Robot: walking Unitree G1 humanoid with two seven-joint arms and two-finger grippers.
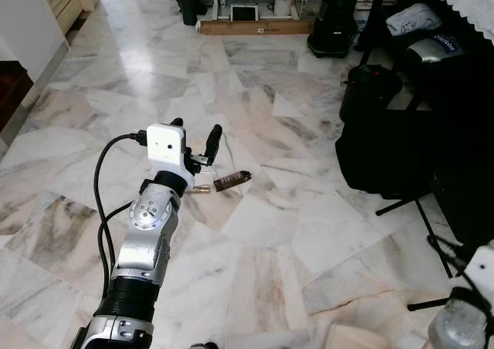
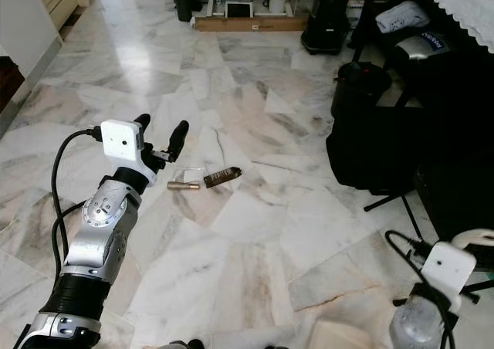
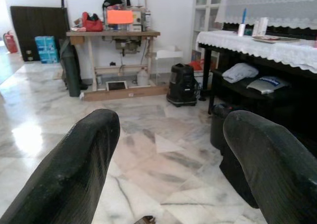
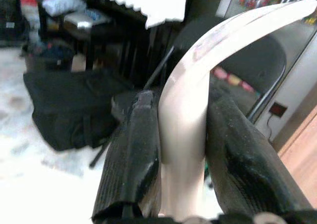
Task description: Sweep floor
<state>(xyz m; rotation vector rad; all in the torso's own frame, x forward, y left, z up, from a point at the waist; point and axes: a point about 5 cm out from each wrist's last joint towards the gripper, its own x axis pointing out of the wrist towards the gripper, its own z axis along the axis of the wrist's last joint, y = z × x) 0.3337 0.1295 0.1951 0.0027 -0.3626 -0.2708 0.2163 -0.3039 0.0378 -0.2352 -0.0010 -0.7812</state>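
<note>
Our left end effector hovers released, fingers apart, over the white marble floor, just left of a small brown wrapper and a brass-coloured tube. Our right end effector is clenched on a curved cream plastic handle, near right. We judge the litter awaits clearing; next we must bring the sweeping tool towards it.

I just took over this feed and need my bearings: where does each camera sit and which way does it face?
Left eye: on the head, looking down at the marble floor; left arm and open left tool near a wrapper.
Right eye: same scene, plus a small tube.
Left wrist: along its fingers toward a workbench.
Right wrist: the right tool clamps a pale handle.
Both wrists share the black bag.
</note>
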